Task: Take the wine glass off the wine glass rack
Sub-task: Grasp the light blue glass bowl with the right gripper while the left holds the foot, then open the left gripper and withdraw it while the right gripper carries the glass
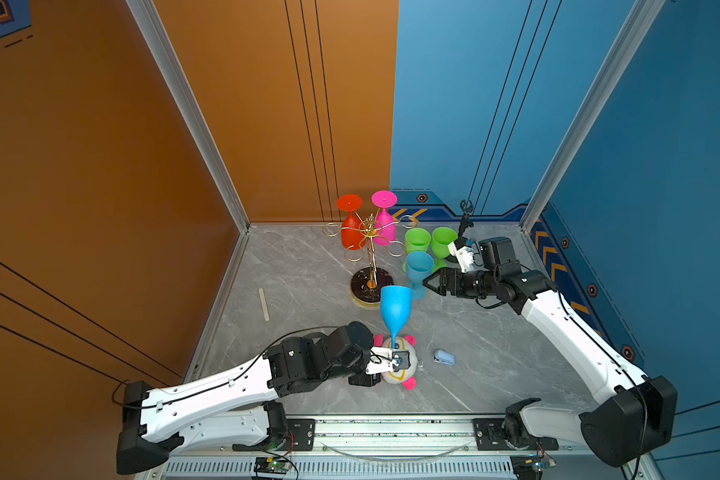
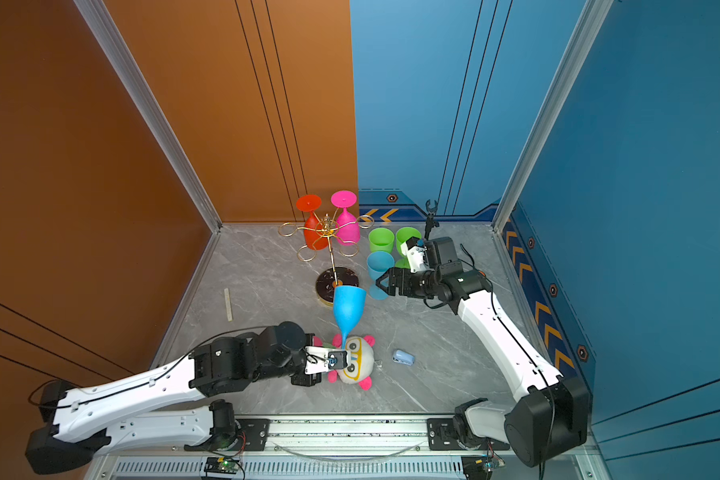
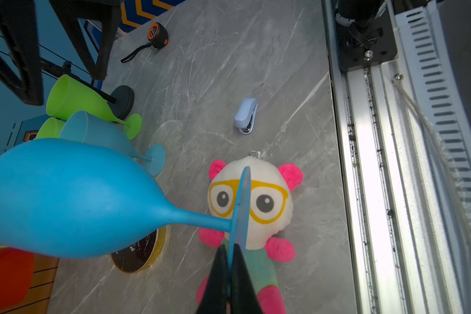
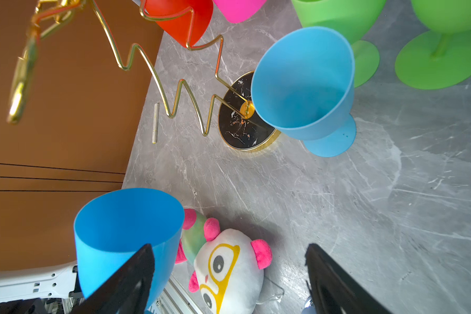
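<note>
the left gripper [image 1: 400,360] is clenched on the foot disc of the blue wine glass [image 1: 395,306]. the glass is off the arms of the wine glass rack [image 1: 363,281], its bowl raised at about 5 o'clock of the rack's base (above a plush toy [image 1: 393,378]). a red glass [image 1: 352,235] and a pink glass [image 1: 384,227] hang upside down on the rack. the right gripper [image 1: 430,282], jaws spread and empty, sits at 3 o'clock of the base, beside a pale blue glass [image 1: 418,266].

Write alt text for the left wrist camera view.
The left gripper is shut on the foot of a bright blue wine glass, holding it above a plush toy with yellow spectacles that lies on the grey marble table. Beyond stand a paler blue glass and two green glasses; a small stapler lies nearby.
</note>
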Motion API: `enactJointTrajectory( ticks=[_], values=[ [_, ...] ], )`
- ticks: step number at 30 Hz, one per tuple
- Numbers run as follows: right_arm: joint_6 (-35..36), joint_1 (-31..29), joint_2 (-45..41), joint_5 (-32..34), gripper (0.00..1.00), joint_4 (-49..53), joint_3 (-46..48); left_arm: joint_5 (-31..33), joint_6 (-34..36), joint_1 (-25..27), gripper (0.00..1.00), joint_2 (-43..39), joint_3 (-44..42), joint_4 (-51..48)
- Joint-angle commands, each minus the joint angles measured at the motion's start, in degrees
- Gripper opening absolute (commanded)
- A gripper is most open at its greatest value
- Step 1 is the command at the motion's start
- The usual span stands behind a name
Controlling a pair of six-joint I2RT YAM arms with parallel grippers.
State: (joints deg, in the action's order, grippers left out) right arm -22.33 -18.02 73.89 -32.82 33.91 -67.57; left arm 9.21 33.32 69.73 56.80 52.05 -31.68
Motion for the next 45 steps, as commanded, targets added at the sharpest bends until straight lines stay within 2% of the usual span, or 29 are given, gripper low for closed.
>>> enactJointTrajectory(
  ticks=[1,14,17,22,25,29,36,45],
  values=[
    [0.8,-0.3,0.5,-1.3,0.88,1.7,-2.6,9.4,7.9,2.1,0.0,-0.4,-1.4,2.4],
    [1.8,-3.0,3.4,-6.0,0.85,4.3,-8.4,24.2,22.0,8.1,0.0,0.4,-6.1,9.6],
    [2.6,-3.7,4.0,-6.8,0.81,5.1,-8.7,25.9,23.4,8.3,0.0,0.2,-7.0,11.5],
    [5.0,-5.3,4.8,-10.2,0.74,6.8,-9.3,31.5,31.8,8.8,0.0,0.6,-9.7,16.3],
    [5.3,-5.6,5.1,-10.2,0.68,7.5,-9.5,34.3,34.4,9.1,0.0,0.4,-11.0,19.0],
    [5.4,-5.7,5.9,-10.9,0.56,8.2,-9.9,34.6,36.3,9.2,0.0,-0.3,-12.0,22.0],
    [5.5,-6.0,7.3,-12.6,0.38,8.8,-10.2,38.4,43.8,9.3,0.0,-0.3,-15.7,29.2],
    [5.8,-6.4,7.4,-12.9,0.18,9.0,-10.2,39.8,46.7,9.3,0.0,-0.8,-17.6,32.8]
  ],
)
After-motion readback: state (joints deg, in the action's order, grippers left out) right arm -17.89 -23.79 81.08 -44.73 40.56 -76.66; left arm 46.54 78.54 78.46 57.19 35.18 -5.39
